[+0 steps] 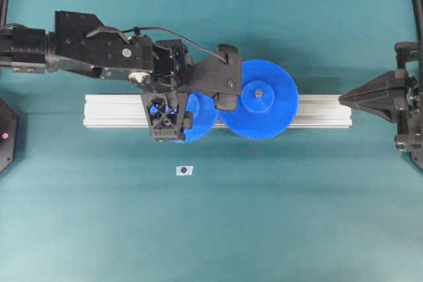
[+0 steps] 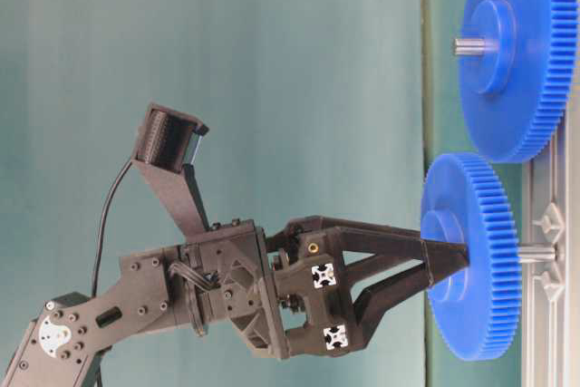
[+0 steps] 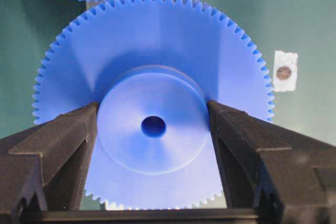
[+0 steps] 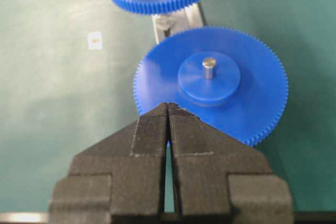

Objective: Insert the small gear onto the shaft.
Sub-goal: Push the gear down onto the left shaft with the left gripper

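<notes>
The small gear (image 3: 157, 40), blue with a raised hub and a dark centre hole, is held flat over the aluminium rail (image 1: 317, 111). My left gripper (image 3: 152, 107) holds it, with a finger (image 3: 68, 135) against each side of the hub. In the table-level view the gear (image 2: 471, 224) lines up with the silvery shaft (image 2: 536, 253), which shows between the gear's underside and the rail. No shaft tip shows in the hole. My right gripper (image 4: 168, 106) is shut and empty, off the rail's right end (image 1: 344, 99).
The wider blue gear (image 1: 268, 113) sits on the rail right of the small gear (image 1: 201, 123), teeth close, with a grey pin tip (image 4: 209, 67) at its hub. A small white tag (image 1: 184, 170) with a dark dot lies on the green mat in front of the rail.
</notes>
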`<state>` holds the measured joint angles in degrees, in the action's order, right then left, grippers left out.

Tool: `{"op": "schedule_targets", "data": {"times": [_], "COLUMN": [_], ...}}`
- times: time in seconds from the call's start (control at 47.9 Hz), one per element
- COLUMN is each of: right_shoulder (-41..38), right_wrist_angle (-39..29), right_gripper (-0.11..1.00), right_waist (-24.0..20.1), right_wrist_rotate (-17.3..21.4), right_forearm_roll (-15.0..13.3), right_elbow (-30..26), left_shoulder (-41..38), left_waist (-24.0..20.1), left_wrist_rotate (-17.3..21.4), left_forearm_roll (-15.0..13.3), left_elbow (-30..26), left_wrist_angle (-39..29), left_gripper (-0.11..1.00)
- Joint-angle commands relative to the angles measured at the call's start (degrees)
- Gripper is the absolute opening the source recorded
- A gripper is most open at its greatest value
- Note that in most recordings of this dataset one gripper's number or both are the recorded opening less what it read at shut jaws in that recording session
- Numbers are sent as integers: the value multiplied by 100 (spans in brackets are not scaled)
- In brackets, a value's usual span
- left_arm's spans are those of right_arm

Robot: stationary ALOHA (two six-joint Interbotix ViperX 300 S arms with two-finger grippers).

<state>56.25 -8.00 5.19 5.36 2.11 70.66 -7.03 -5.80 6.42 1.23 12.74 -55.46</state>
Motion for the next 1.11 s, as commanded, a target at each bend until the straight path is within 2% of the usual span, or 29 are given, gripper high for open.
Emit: {"op": "schedule_targets", "data": {"times": [0.0,0.146,0.271,0.313,0.459,1.086], "right_shoulder": [-26,-26,-26,-26,-18,-18], "right_wrist_angle": [26,26,26,26,26,26], "right_gripper": [3,3,3,3,3,3], "right_waist": [18,18,9,18,18,18], "right_wrist_rotate": [53,53,53,53,53,53], "right_forearm_roll": [0,0,9,0,0,9], "right_elbow": [-62,-62,-62,-62,-62,-62], "left_shoulder": [158,167,167,167,176,176], "left_waist": [-88,-44,-44,-35,0,9], "left_wrist_rotate": [-18,9,18,9,9,-9], "left_forearm_roll": [26,26,26,26,26,26], "left_elbow": [-149,-211,-264,-281,-360,-422], "left_wrist_angle": [-26,-9,-9,-9,-35,-53], "left_gripper": [69,70,86,87,84,85]}}
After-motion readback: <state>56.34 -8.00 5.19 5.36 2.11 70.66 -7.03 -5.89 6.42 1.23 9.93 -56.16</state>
